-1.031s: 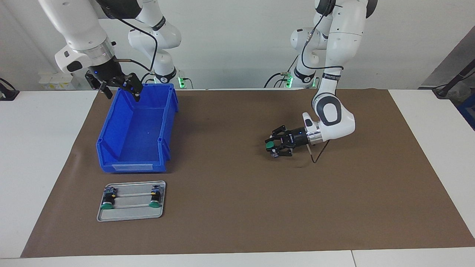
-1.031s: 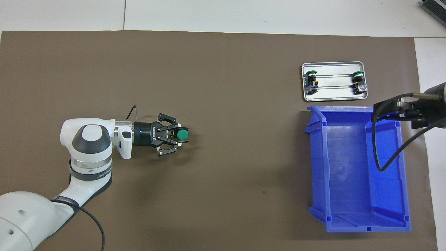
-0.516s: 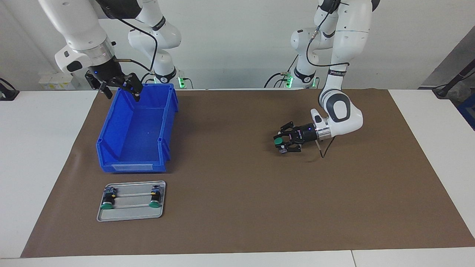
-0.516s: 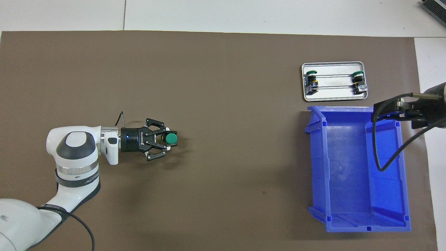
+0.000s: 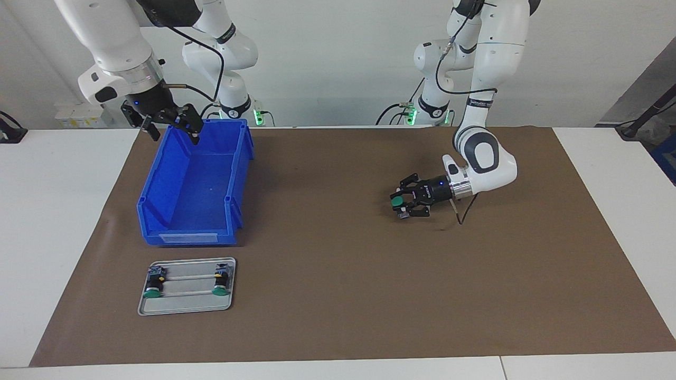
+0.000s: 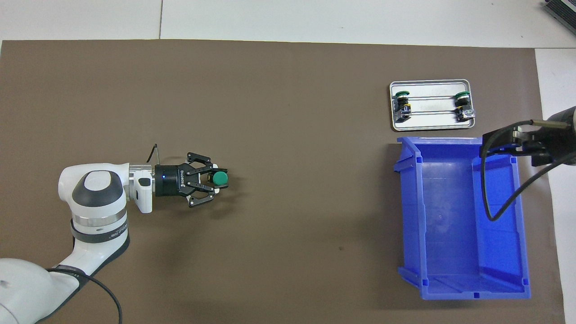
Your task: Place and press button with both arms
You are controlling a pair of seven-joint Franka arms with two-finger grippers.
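Left arm has pulled back toward its own end w/ the small green-capped push-button (image 5: 396, 201), now low over the brown mat (image 5: 338, 316); left gripper (image 5: 402, 203) jaws part-closed round it. Right gripper (image 5: 170, 125) waits wide open over the blue plastic bin (image 5: 196, 232). Placing looks next.

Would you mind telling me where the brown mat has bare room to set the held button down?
Widest bare stretch: the brown mat between the left hand, gripping the green-capped button, and the blue plastic bin. Crowded: the right arm's end, bin beside metal tray, right hand open over the bin's rim.
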